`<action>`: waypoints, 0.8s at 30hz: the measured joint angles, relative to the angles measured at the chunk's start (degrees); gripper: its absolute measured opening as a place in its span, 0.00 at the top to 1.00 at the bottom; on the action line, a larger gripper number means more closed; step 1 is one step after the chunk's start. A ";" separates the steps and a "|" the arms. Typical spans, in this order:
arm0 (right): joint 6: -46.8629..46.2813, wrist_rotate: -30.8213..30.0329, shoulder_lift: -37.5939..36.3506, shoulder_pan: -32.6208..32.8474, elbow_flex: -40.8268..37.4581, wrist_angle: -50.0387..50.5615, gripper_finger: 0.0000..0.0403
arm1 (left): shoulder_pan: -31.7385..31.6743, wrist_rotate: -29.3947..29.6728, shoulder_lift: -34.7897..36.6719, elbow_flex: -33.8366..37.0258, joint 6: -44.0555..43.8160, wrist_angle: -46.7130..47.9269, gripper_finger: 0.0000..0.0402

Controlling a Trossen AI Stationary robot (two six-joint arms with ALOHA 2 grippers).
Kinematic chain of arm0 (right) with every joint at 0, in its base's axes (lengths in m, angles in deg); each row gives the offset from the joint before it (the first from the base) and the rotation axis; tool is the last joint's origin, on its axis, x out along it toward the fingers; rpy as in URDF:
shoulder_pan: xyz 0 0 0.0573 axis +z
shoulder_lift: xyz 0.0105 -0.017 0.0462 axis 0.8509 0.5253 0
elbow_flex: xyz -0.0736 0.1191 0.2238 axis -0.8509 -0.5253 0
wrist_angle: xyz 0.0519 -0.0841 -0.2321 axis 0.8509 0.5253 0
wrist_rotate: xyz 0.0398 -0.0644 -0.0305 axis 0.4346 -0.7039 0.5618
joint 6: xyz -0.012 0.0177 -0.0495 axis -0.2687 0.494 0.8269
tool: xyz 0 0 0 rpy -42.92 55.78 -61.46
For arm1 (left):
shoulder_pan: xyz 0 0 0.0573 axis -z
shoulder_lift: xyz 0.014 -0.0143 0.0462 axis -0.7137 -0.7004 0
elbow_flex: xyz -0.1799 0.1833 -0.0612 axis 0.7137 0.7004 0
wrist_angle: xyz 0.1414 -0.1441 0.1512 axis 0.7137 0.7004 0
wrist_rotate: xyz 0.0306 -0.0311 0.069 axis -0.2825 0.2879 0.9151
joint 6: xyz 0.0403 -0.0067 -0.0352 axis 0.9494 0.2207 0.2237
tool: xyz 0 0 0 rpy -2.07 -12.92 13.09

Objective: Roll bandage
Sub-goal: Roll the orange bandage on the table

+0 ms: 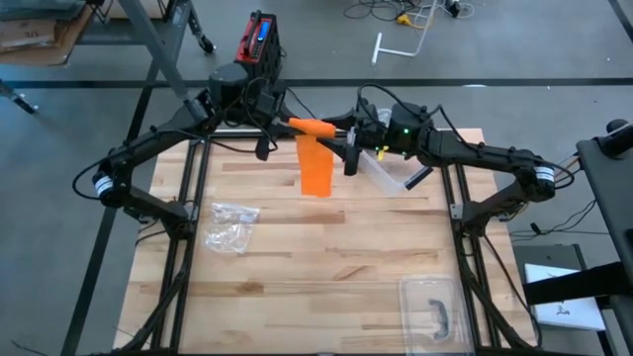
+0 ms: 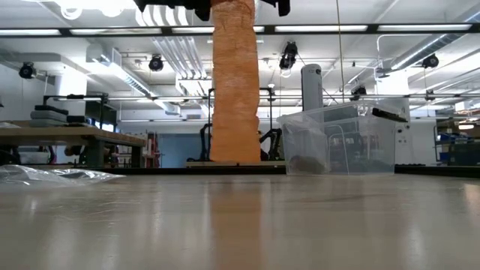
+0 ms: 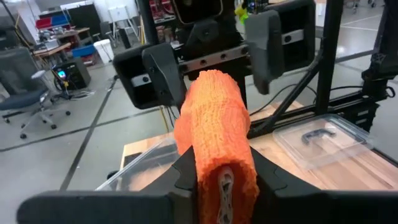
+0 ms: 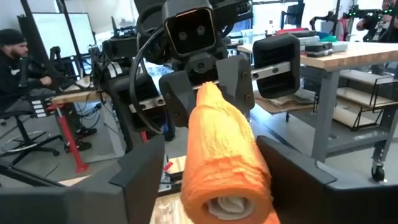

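An orange bandage roll [image 1: 313, 127] is held level above the table's far middle, and a loose strip [image 2: 235, 82] hangs straight down from it toward the table top. My left gripper [image 1: 295, 124] is shut on the roll's left end. My right gripper [image 4: 217, 180] faces it from the right and is open. Its fingers [image 4: 144, 177] stand on either side of the roll's other end [image 4: 225, 186], close to it, with a gap showing. My left gripper pinches the end of the roll [image 3: 221, 165] that faces it, between its two fingers [image 3: 186, 177]. The fingers come in level from the table's left and lie along the roll. The roll is lifted clear and about level, with the loose strip hanging slack beneath it.
A clear plastic container [image 1: 391, 173] stands just right of the hanging strip. A crumpled clear wrapper [image 1: 229, 225] lies on the left. A clear lid with a dark clip [image 1: 435, 311] lies at the near right. The wooden table's middle and near part [image 1: 326, 277] is bare.
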 joint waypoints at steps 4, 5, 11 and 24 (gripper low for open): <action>0.00 -0.04 0.33 0.00 0.00 -0.18 0.47 | 0.16 -0.03 0.00 0.00 -0.23 -0.39 0.85; -0.04 -0.11 0.39 0.00 0.00 0.06 0.49 | 0.16 -0.03 0.00 0.00 -0.22 -0.43 0.84; -0.02 -0.15 0.37 -0.13 0.00 0.22 0.63 | 0.19 -0.03 0.00 0.02 -0.63 -1.07 0.83; 7.02 0.17 0.09 -0.15 0.00 0.26 0.86 | -0.58 1.97 1.50 0.02 -0.52 2.69 0.70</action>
